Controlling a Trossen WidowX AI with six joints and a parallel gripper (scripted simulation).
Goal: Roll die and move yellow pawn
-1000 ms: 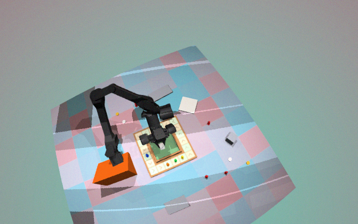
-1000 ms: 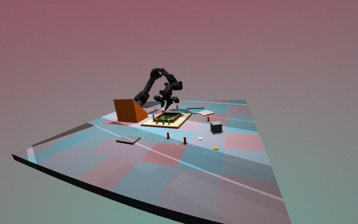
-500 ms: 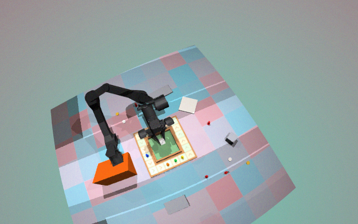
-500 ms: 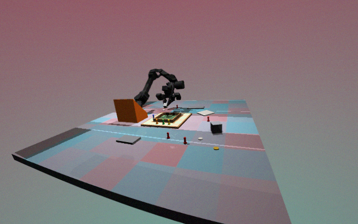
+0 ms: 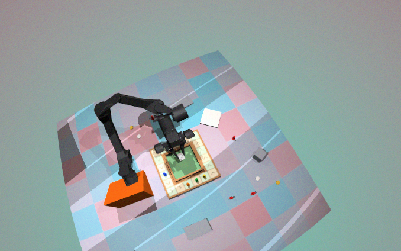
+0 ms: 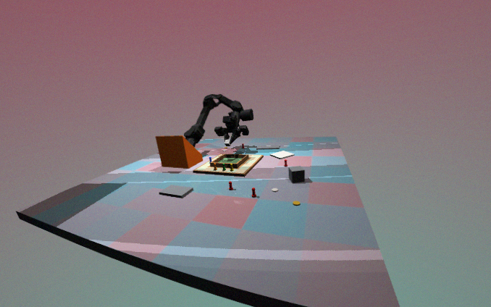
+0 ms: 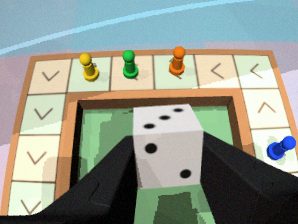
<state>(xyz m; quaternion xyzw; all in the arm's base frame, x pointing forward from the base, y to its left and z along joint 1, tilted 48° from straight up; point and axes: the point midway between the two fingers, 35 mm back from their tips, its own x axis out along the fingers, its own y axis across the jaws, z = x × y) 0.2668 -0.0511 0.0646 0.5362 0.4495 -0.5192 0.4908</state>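
Observation:
My gripper (image 5: pixel 180 154) (image 6: pixel 227 143) (image 7: pixel 164 143) is shut on the white die (image 5: pixel 181 157) (image 6: pixel 227 141) (image 7: pixel 166 139) and holds it in the air above the green tray (image 5: pixel 187 168) (image 7: pixel 100 139) in the middle of the board (image 5: pixel 178 188) (image 6: pixel 242 169) (image 7: pixel 45 117). In the wrist view the die's top face shows three pips. The yellow pawn (image 5: pixel 204 176) (image 6: pixel 231 166) (image 7: pixel 88 67) stands on the board's track, with the green pawn (image 5: pixel 197 179) (image 7: pixel 129 64) and the orange pawn (image 5: pixel 187 184) (image 7: pixel 177 60) beside it in the same row. The blue pawn (image 5: pixel 164 174) (image 7: pixel 281 147) stands on another side of the track.
An orange block (image 5: pixel 127 191) (image 6: pixel 175 151) holds the arm's base beside the board. A white slab (image 5: pixel 210 117), a grey cube (image 5: pixel 259 154) (image 6: pixel 296 174) and a flat grey slab (image 5: pixel 197 229) lie around. Loose red pawns (image 5: pixel 232 197) and small discs (image 5: pixel 257 178) are scattered on the table.

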